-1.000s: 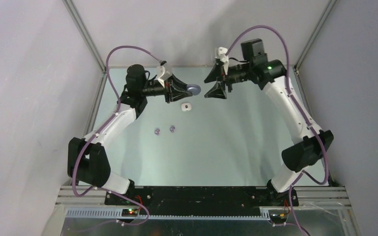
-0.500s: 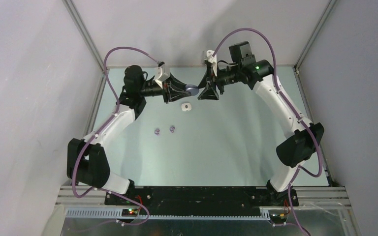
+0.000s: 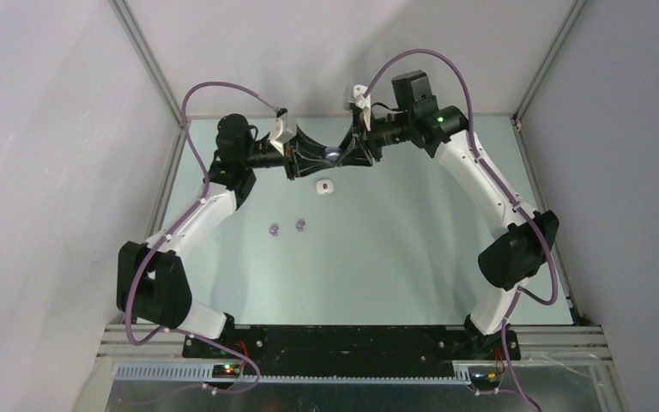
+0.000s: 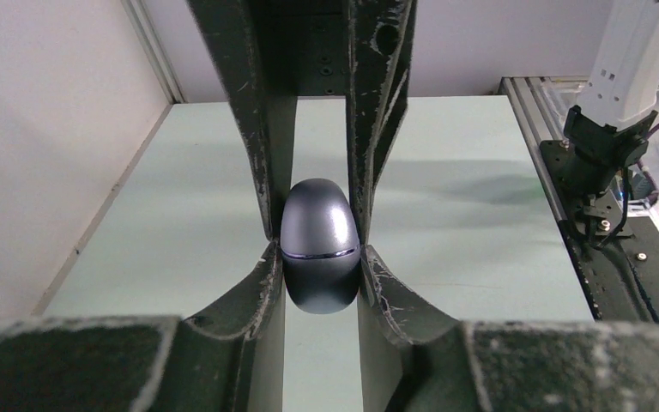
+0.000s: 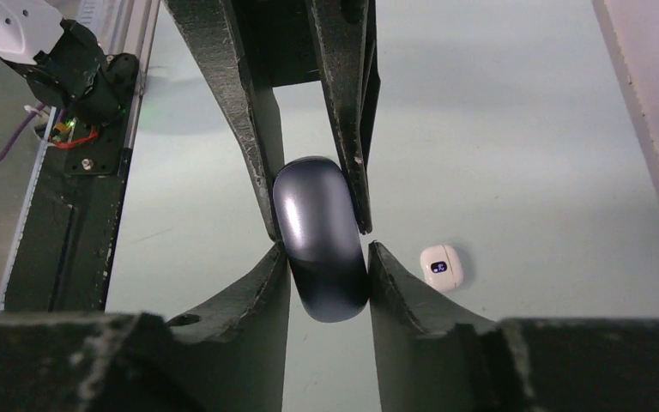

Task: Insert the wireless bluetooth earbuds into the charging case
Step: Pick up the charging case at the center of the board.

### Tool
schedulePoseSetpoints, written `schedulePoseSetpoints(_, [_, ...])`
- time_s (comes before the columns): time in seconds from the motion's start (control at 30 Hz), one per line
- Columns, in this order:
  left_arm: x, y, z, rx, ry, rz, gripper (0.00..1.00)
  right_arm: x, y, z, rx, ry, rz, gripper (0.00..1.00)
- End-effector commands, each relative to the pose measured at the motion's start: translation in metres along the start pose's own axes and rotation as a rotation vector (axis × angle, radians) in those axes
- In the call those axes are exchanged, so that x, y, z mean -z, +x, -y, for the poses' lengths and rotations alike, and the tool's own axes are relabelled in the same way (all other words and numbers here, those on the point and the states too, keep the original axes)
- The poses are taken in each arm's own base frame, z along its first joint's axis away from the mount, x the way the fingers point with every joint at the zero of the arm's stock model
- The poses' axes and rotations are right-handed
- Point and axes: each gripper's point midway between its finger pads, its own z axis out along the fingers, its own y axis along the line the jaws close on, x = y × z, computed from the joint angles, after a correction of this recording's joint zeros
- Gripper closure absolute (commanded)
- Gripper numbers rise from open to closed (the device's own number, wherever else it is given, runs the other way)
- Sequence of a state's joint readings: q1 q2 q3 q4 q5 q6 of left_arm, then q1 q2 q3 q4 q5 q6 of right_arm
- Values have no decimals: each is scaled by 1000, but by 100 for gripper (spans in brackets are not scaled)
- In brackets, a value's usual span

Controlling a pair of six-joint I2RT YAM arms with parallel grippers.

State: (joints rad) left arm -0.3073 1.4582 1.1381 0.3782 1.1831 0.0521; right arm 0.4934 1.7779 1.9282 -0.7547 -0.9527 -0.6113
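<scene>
**Progress check: case held aloft and closed, no earbud seated**

I find the dark charging case [image 4: 319, 245] off the table [image 3: 395, 249], suspended at the far end between the two arms. The left gripper [image 3: 316, 155] is clamped on it, fingers pressed to both flanks. The right gripper [image 3: 350, 154] faces it from the other side. In its wrist view its fingers sit against both sides of the same case, so I read it as gripping too, though I cannot judge how firmly.

The seam around the case shows as a thin closed line, so the lid is shut. I judge that opening it is the step in hand.

Outstanding: one purple earbud [image 3: 274, 228] and the other purple earbud [image 3: 300, 226] lie side by side on the table, well apart from the case and nearer the arm bases. Neither has been picked up. A small white rounded item [image 5: 442, 266] rests on the table just below the grippers; I cannot tell what it is. I see no white earbuds.

Assessment: early stage. Every insertion I can verify is yet to be done.
</scene>
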Motion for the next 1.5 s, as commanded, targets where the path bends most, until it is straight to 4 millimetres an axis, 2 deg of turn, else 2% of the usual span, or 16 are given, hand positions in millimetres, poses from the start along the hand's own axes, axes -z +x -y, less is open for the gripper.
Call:
schedulePoseSetpoints(0.0, [0, -27, 3, -74, -5, 34, 98, 2, -10, 0, 23, -21, 32, 70])
schedulePoseSetpoints(0.1, [1, -16, -8, -8, -73, -8, 74, 7, -11, -2, 52, -11, 1, 76])
schedulePoseSetpoints(0.2, [1, -6, -13, -25, -86, -62, 65, 11, -7, -4, 129, 9, -55, 78])
schedulePoseSetpoints(0.37, [-2, 5, -15, -9, -98, -98, 61, 12, -4, -6, 221, 49, -127, 81])
schedulePoseSetpoints(0.6, [-7, 9, -14, -6, -86, -99, 56, 15, -8, 0, 217, 86, -127, 83])
schedulePoseSetpoints(0.77, [-9, 10, -13, 0, -78, -97, 49, 18, -14, 3, 184, 101, -98, 83])
schedulePoseSetpoints(1.47, [-15, 10, -14, 60, -60, -52, 45, 22, -25, 1, 165, 98, -54, 84])
